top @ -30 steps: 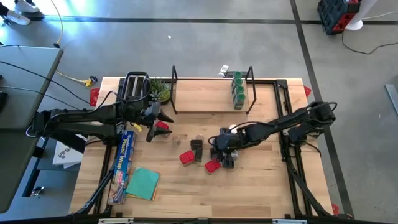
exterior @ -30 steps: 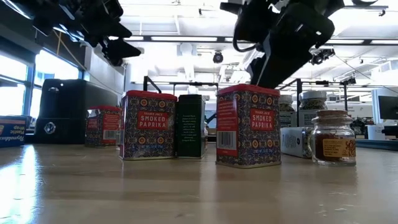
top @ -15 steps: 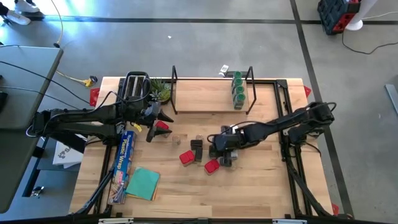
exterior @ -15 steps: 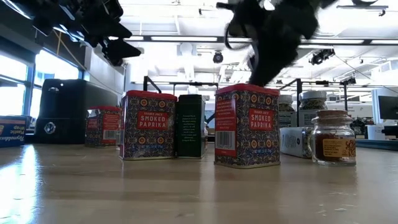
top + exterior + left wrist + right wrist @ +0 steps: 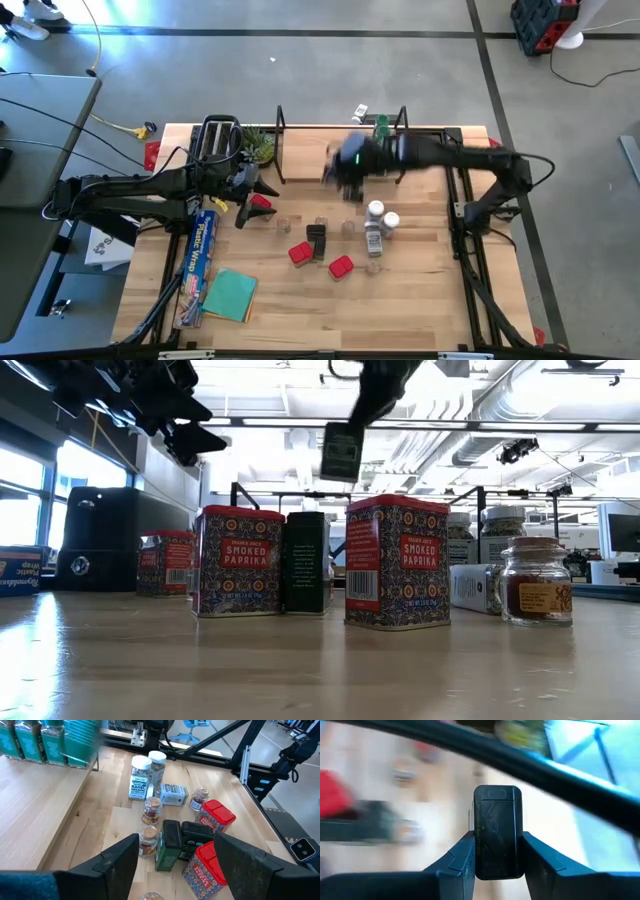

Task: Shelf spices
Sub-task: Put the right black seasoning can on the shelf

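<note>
the wooden table (image 5: pixel 300 310) fills the middle of the room, with the shelf (image 5: pixel 335 150), a low wooden board in a black wire frame, along its far edge. a black toaster (image 5: pixel 220 145) stands at the shelf's left end, and a long blue plastic wrap box (image 5: pixel 200 265) and a teal cloth (image 5: pixel 232 295) lie on the table's near left side.

the left arm reaches in from the left and the left gripper (image 5: pixel 255 190) hangs above the table just beside the toaster, its fingers (image 5: pixel 120 860) spread wide and holding nothing.

the right arm stretches across from the right, and the right gripper (image 5: pixel 350 165) is up over the shelf board, blurred in the overhead view. its fingers (image 5: pixel 457 862) are clamped on a dark jar (image 5: pixel 496 832), one on each side; from table height that jar hangs well above the other containers.

4 green-lidded jars (image 5: pixel 382 145) stand in a row at the shelf's right end.

the other spices wait on the table in front of the shelf: red tins (image 5: pixel 340 266), two dark green tins (image 5: pixel 316 240), white-lidded jars (image 5: pixel 376 212) and small brownish jars (image 5: pixel 151 810).
</note>
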